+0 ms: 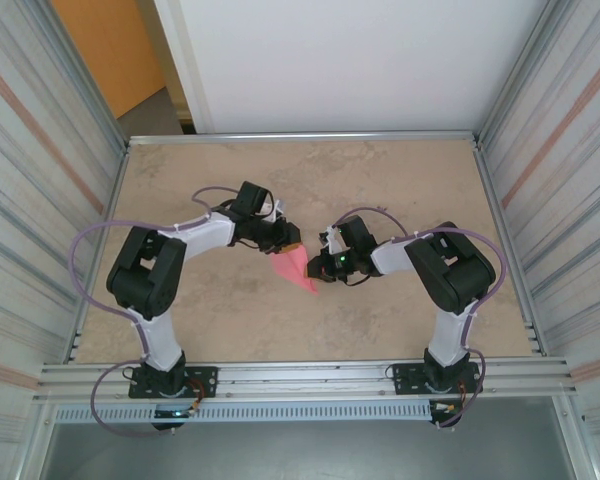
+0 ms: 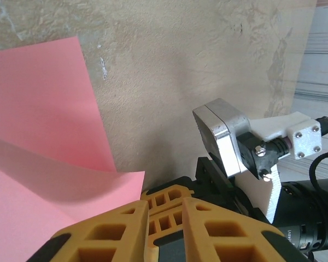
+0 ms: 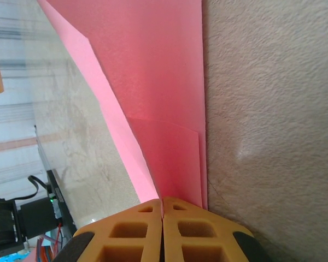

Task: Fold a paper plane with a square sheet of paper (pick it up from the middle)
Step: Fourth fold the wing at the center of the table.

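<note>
Two robot arms meet at a folded pink sheet of paper [image 1: 298, 268] in the middle of a beige counter [image 1: 380, 180].

The right fingers [image 3: 131, 229] are pressed together and clamp a folded edge of the paper [image 3: 164, 82], which runs straight out ahead of them in overlapping layers. The left fingers [image 2: 115, 224] stand close together. A raised corner of the paper [image 2: 38, 109] sits just beside their tips, and I cannot tell whether they pinch it. Seen from above, the paper is a narrow pointed shape lying between the two sets of fingers.
</note>
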Robot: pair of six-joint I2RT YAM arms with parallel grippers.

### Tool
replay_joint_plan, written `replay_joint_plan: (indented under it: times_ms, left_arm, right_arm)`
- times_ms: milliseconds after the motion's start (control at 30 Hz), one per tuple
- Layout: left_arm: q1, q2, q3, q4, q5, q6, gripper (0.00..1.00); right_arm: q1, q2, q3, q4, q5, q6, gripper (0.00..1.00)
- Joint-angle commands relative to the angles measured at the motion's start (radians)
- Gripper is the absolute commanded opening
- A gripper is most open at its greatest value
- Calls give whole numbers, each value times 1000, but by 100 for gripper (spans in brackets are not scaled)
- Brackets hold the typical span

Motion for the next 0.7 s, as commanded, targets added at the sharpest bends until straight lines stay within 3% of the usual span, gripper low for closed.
replay_joint_plan:
  times_ms: [0, 467, 667]
  left_arm:
    - [0, 24, -2, 27, 38, -3, 24]
    - [-1, 91, 16, -4, 21, -1, 20]
    - [0, 114, 30, -20, 6, -3, 19]
  right_arm:
    - [-6, 19, 21, -49, -17, 9, 9]
    - [-14, -5, 36, -79, -21, 0, 13]
    - [-15, -42, 41, -144, 9, -38, 24]
